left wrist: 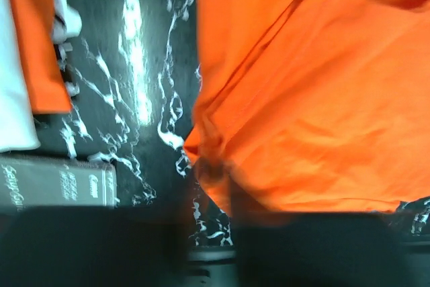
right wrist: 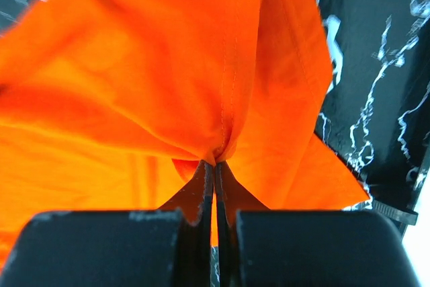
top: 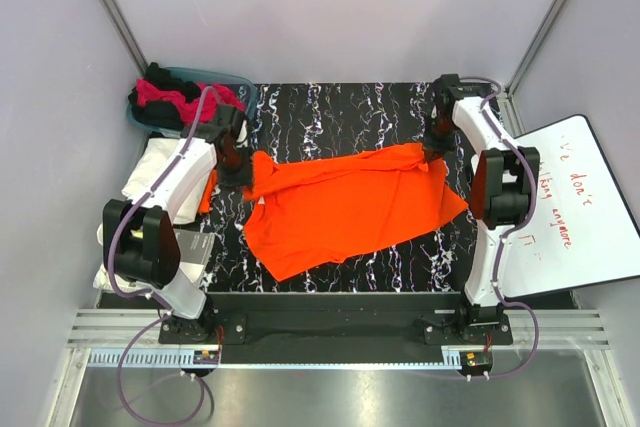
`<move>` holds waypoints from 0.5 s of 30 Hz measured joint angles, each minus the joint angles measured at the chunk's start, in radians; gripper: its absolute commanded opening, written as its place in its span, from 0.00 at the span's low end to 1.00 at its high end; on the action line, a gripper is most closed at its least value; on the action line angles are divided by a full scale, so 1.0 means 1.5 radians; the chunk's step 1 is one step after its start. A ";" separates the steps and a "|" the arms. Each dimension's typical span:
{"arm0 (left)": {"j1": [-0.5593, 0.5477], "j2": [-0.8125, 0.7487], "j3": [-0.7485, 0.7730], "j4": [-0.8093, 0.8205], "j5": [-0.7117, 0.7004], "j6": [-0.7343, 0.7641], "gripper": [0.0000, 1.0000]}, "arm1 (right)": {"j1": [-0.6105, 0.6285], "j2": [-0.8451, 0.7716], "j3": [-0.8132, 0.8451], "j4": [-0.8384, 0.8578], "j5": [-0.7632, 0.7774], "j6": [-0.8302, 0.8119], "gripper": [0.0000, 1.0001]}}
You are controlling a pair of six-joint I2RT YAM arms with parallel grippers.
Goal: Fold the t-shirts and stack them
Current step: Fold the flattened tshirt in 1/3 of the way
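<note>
A bright orange t-shirt [top: 350,207] lies spread and wrinkled across the middle of the black marbled table [top: 340,112]. My left gripper [top: 240,169] is at its far left corner. In the blurred left wrist view the dark fingers [left wrist: 211,173] are opening at a bunched corner of the orange cloth [left wrist: 309,99]. My right gripper [top: 434,147] is at the far right corner. In the right wrist view it [right wrist: 215,165] is shut tight on a seam fold of the shirt [right wrist: 134,85]. Both corners are lifted slightly.
A teal basket [top: 240,82] at the back left holds magenta [top: 165,95] and black [top: 160,75] shirts. White cloth [top: 150,172] lies at the table's left edge, with a strip of orange [left wrist: 40,38] beside it. A white board [top: 585,207] stands on the right.
</note>
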 measured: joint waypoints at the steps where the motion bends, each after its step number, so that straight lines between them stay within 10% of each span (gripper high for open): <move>1: 0.000 0.001 -0.007 -0.004 -0.005 -0.006 0.84 | 0.000 0.007 -0.003 -0.006 0.001 0.000 0.00; 3: -0.001 0.005 -0.010 -0.020 -0.019 -0.019 0.99 | 0.000 0.022 -0.008 -0.016 0.001 0.000 0.00; 15: -0.007 0.061 0.121 -0.023 -0.033 -0.023 0.99 | 0.000 0.047 0.038 -0.074 0.049 -0.012 0.00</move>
